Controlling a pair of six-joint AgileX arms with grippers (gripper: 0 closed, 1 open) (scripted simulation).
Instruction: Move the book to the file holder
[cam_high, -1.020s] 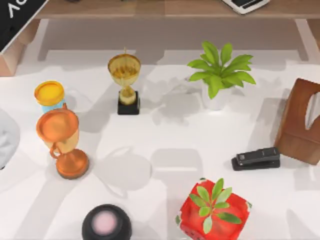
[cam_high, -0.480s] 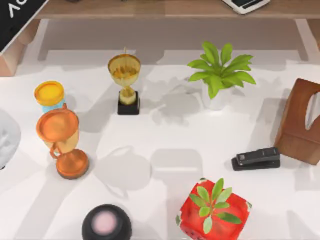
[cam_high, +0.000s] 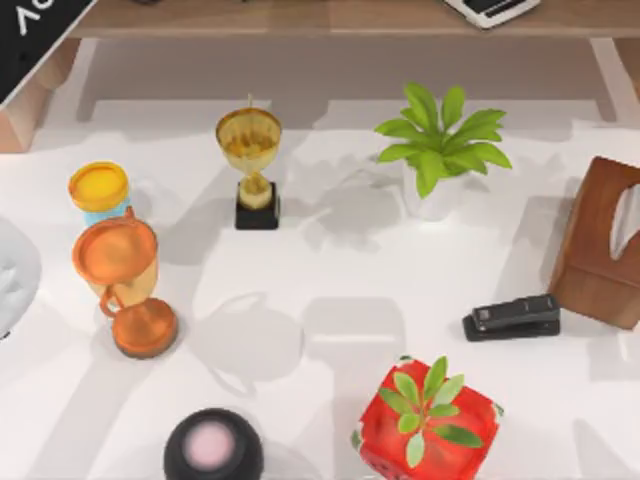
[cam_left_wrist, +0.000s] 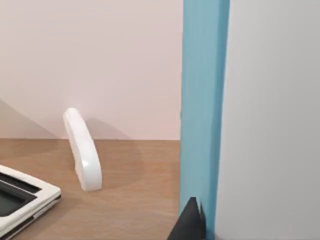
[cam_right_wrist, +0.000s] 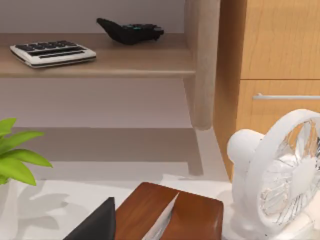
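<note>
Pale grey left arm (cam_high: 12, 275) at the worktop's left edge; dark left end effector (cam_left_wrist: 190, 225) and dark right end effector (cam_right_wrist: 95, 226) edge into their wrist views.

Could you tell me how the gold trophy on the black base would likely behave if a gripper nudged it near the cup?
The gold trophy would probably tip rather than slide: its wide cup sits high on a thin stem above a small black base. It looks rigid, so it likely would not flex. If it fell, the round cup might let it roll across the white table.

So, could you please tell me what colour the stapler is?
Black; the small stapler shows best in the top view.
</note>
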